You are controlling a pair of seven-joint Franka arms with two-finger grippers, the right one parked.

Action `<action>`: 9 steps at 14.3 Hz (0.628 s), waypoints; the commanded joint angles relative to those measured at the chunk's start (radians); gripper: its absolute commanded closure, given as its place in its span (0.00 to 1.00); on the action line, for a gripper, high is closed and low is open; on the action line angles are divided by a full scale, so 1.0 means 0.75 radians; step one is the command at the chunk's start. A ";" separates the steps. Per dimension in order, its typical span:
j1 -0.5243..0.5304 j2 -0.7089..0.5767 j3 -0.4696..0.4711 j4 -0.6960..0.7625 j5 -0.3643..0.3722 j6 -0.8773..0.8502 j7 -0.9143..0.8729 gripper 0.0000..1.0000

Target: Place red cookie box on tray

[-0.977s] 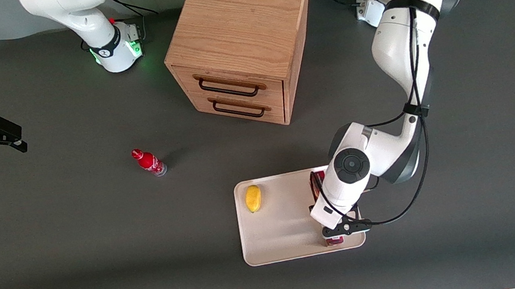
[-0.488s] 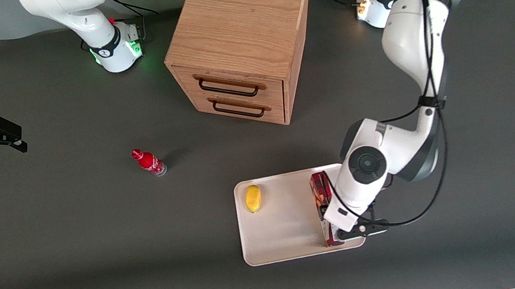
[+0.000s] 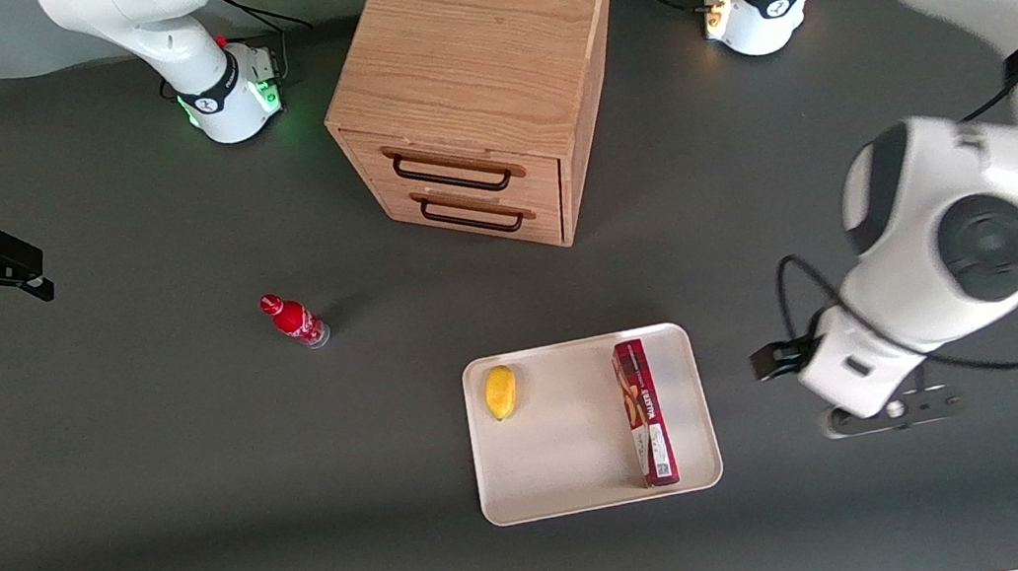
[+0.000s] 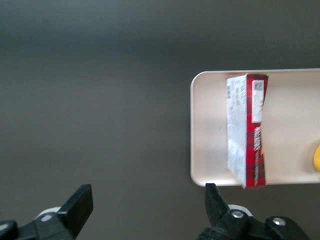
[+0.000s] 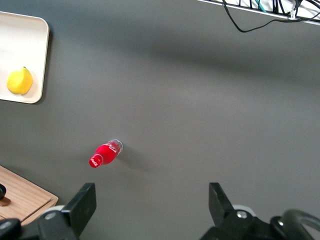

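The red cookie box [image 3: 644, 411] stands on its long narrow side on the cream tray [image 3: 571, 446], along the tray edge nearest the working arm. The left wrist view shows the box [image 4: 247, 135] resting on the tray [image 4: 207, 125] with nothing touching it. My gripper [image 4: 147, 195] is open and holds nothing; it hangs high over bare table beside the tray, toward the working arm's end. In the front view the arm's wrist [image 3: 854, 366] covers the fingers only in part.
A yellow lemon [image 3: 500, 392] sits on the tray near the edge toward the parked arm. A small red bottle [image 3: 295, 320] stands upright on the table toward the parked arm's end. The wooden drawer cabinet [image 3: 475, 81] stands farther from the front camera.
The gripper let go of the box and drew away from the tray toward the working arm's end, rising. The box stays on the tray, now fully uncovered.
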 commanded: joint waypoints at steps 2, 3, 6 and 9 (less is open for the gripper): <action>0.152 -0.230 -0.011 -0.156 -0.049 -0.154 0.285 0.00; 0.185 -0.281 -0.009 -0.195 -0.076 -0.178 0.346 0.00; 0.275 -0.506 -0.009 -0.405 -0.102 -0.185 0.483 0.00; 0.299 -0.762 -0.005 -0.645 -0.119 -0.154 0.502 0.00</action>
